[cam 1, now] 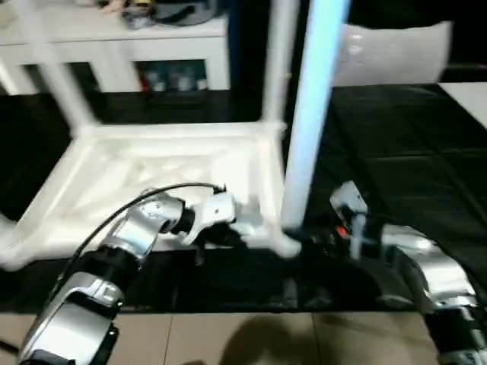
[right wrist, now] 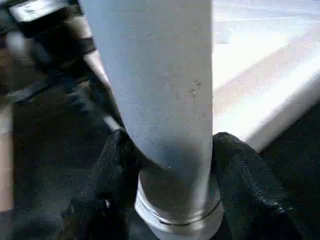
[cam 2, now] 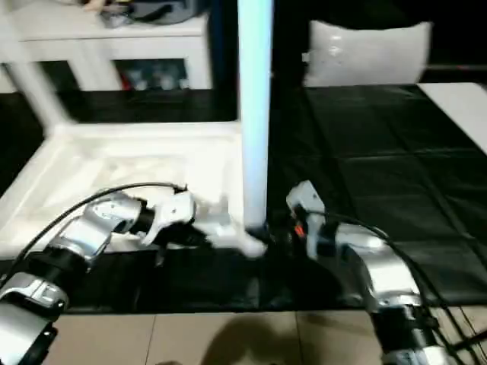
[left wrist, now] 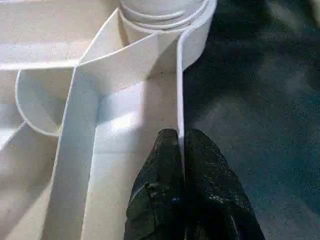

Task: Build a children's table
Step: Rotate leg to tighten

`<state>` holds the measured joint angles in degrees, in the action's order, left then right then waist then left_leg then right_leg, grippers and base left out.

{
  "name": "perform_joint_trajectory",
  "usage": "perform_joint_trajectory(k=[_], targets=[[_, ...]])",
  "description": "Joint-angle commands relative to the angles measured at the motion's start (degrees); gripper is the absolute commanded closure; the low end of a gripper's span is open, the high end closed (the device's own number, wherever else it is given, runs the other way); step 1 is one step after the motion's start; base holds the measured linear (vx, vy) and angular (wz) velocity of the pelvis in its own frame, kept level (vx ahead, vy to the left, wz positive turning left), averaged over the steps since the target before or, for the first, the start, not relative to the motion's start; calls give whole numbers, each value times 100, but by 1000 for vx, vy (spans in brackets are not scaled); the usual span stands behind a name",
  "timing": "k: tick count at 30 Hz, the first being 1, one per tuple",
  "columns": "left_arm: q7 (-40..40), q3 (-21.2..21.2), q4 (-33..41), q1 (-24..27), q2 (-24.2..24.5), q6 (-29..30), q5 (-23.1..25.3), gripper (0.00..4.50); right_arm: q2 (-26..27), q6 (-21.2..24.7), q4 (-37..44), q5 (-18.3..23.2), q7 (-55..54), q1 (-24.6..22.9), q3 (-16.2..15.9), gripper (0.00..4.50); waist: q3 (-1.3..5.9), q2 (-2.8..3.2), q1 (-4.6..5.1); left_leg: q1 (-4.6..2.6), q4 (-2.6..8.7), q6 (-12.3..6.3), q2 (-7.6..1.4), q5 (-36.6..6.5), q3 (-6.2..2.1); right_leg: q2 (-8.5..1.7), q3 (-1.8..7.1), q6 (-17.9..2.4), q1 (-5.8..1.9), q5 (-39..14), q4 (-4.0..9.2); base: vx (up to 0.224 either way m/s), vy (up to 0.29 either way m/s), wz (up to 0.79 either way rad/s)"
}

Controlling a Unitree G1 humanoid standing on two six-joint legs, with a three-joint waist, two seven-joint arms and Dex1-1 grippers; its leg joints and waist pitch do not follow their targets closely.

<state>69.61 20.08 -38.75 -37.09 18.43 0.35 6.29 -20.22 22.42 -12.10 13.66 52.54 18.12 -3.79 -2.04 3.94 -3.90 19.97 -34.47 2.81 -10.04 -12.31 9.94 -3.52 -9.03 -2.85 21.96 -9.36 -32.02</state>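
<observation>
Left gripper (left wrist: 181, 150) pinched on the table's (cam 1: 152, 163) near rim. Right gripper (right wrist: 172, 165), at three o'clock, clamped around the upright leg (cam 1: 308, 114) near its corner socket.

We are observing a black-covered work surface (cam 1: 396, 144) with grid-like creases, spanning the scene. Beyond it, a white shelving unit (cam 1: 114, 46) is standing, with dark items lying on top. A white pillow-like object (cam 2: 369, 49) is sitting behind the surface. Beige floor tiles (cam 1: 228, 338) are showing nearest us.
</observation>
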Motion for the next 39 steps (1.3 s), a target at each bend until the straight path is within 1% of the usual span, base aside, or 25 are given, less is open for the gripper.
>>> perform_joint_trajectory(k=[1, 3, 4, 6, 7, 8, 9, 10, 12, 14, 16, 17, 18, 20, 21, 22, 24, 25, 28, 29, 31, 32, 36, 37, 39], targets=[[-52, 237, 302, -92, -410, 96, -51, 450, 386, 194, -207, -214, -1083, 343, 146, 256, 304, -49, -17, -23, 383, -323, -295, -944, -172, -600, 294, 54, -284, -2805, 606, 0, 0, 0], [-436, 149, 304, -168, -566, 355, 47, 450, 645, 238, -353, -374, -1760, 481, 254, 256, 317, -72, 78, 2, 375, -316, -272, -865, -169, -602, 301, -26, -301, -2627, 579, 0, 0, 0], [-718, 107, 278, -229, -671, 500, 113, 450, 812, 263, -471, -400, -2149, 574, 354, 256, 330, -60, 89, -10, 366, -350, -269, -781, -164, -611, 323, -85, -295, -2528, 568, 0, 0, 0], [-1049, 63, 278, -284, -817, 690, 163, 450, 1023, 290, -597, -381, -2536, 668, 493, 256, 357, -53, 91, 25, 374, -424, -311, -586, -184, -613, 358, -219, -313, -2120, 488, 0, 0, 0], [-1149, 61, 326, -278, -912, 776, 155, 450, 1084, 224, -609, -382, -2587, 673, 503, 256, 357, -68, 89, 26, 373, -457, -322, -546, -184, -612, 362, -246, -311, -2019, 484, 0, 0, 0], [-1178, 62, 351, -270, -949, 809, 148, 450, 1102, 189, -605, -388, -2590, 669, 500, 256, 375, -57, 79, 29, 359, -506, -333, -461, -179, -628, 389, -335, -318, -1758, 435, 0, 0, 0], [-1212, 61, 383, -261, -984, 853, 152, 450, 1130, 171, -597, -410, -2614, 668, 502, 201, 394, -59, 71, 55, 352, -575, -347, -302, -188, -638, 406, -420, -343, -1434, 376, 0, 0, 0], [-1294, 78, 379, -246, -1010, 821, 207, 450, 1074, 112, -563, -501, -2583, 617, 456, 187, 406, -70, 65, 60, 346, -612, -355, -215, -189, -639, 413, -462, -345, -1264, 346, 0, 0, 0], [-1324, 84, 382, -234, -1017, 818, 238, 450, 1017, 67, -545, -535, -2540, 582, 427, 184, 412, -62, 42, 68, 327, -724, -363, -23, -188, -650, 424, -560, -347, -953, 301, 0, 0, 0], [-1297, 84, 393, -185, -938, 756, 268, 450, 757, -199, -456, -493, -2137, 438, 374, 153, 446, -61, -49, 58, 296, -824, -369, 160, -173, -663, 443, -624, -350, -708, 245, 0, 0, 0], [-1267, 95, 381, -178, -867, 685, 278, 450, 640, -297, -398, -451, -1936, 373, 369, 140, 458, -68, -164, 66, 266, -976, -400, 335, -176, -659, 456, -658, -314, -402, 184, 0, 0, 0], [-1236, 105, 354, -183, -813, 609, 286, 450, 547, -370, -362, -410, -1786, 332, 369, 133, 466, -70, -182, 84, 257, -1000, -395, 370, -179, -663, 453, -666, -318, -352, 166, 0, 0, 0], [-1206, 110, 325, -187, -763, 542, 295, 450, 464, -417, -315, -369, -1637, 293, 367, 121, 452, -81, -214, 98, 250, -1028, -389, 334, -172, -656, 449, -660, -302, -366, 166, 0, 0, 0], [-1089, 131, 226, -192, -630, 274, 326, 450, 216, -545, -183, -253, -1162, 184, 355, 102, 409, -85, -250, 100, 258, -981, -366, 22, -148, -657, 434, -554, -291, -870, 248, 0, 0, 0], [-1051, 135, 196, -194, -598, 239, 327, 450, 138, -583, -158, -224, -1017, 159, 343, 102, 393, -93, -258, 98, 278, -890, -347, -166, -135, -651, 423, -422, -308, -1277, 300, 0, 0, 0], [-936, 150, 153, -184, -524, 70, 316, 450, -23, -661, -126, -207, -752, 110, 293, 96, 381, -97, -272, 89, 292, -822, -345, -263, -138, -633, 409, -316, -297, -1538, 340, 0, 0, 0], [-857, 163, 135, -174, -472, -37, 305, 450, -136, -723, -113, -195, -575, 79, 253, 69, 366, -99, -268, 72, 304, -739, -340, -411, -138, -625, 401, -181, -287, -1845, 382, 0, 0, 0], [-633, 230, 81, -164, -324, -283, 310, 450, -418, -812, -106, -132, -125, 24, 215, 62, 359, -104, -270, 68, 307, -722, -333, -493, -136, -618, 396, -108, -286, -1995, 409, 0, 0, 0], [-365, 329, 28, -167, -186, -522, 299, 450, -670, -733, -46, 4, 345, -14, 192, 42, 365, -119, -281, 72, 304, -737, -340, -478, -140, -617, 398, -63, -283, -2028, 403, 0, 0, 0], [-313, 353, 15, -172, -163, -578, 300, 450, -707, -739, -40, 17, 416, -18, 181, 19, 374, -121, -284, 81, 299, -756, -344, -428, -144, -613, 396, -90, -282, -1935, 384, 0, 0, 0], [-19, 467, -23, -179, -61, -856, 298, 450, -861, -789, -40, 36, 691, -22, 111, 12, 384, -127, -300, 87, 290, -785, -342, -341, -145, -614, 392, -144, -277, -1830, 364, 0, 0, 0], [234, 542, -44, -176, 4, -1092, 276, 450, -994, -833, -49, 5, 903, -18, 14, 12, 387, -124, -311, 95, 284, -807, -335, -309, -143, -613, 391, -150, -280, -1800, 364, 0, 0, 0], [685, 611, 17, -131, 61, -1292, 136, 450, -1163, -825, 14, 75, 1364, -51, -143, 12, 406, -113, -378, 93, 270, -897, -391, -198, -149, -625, 411, -268, -267, -1473, 300, 0, 0, 0], [867, 655, 31, -124, 85, -1399, 93, 450, -1244, -750, 84, 212, 1693, -85, -199, 38, 413, -122, -437, 80, 265, -910, -390, -201, -141, -639, 418, -312, -266, -1443, 296, 0, 0, 0], [1005, 700, 32, -125, 107, -1482, 73, 450, -1305, -710, 129, 297, 1941, -107, -245, 46, 415, -112, -483, 69, 270, -914, -419, -183, -151, -640, 428, -346, -252, -1400, 272, 0, 0, 0]])
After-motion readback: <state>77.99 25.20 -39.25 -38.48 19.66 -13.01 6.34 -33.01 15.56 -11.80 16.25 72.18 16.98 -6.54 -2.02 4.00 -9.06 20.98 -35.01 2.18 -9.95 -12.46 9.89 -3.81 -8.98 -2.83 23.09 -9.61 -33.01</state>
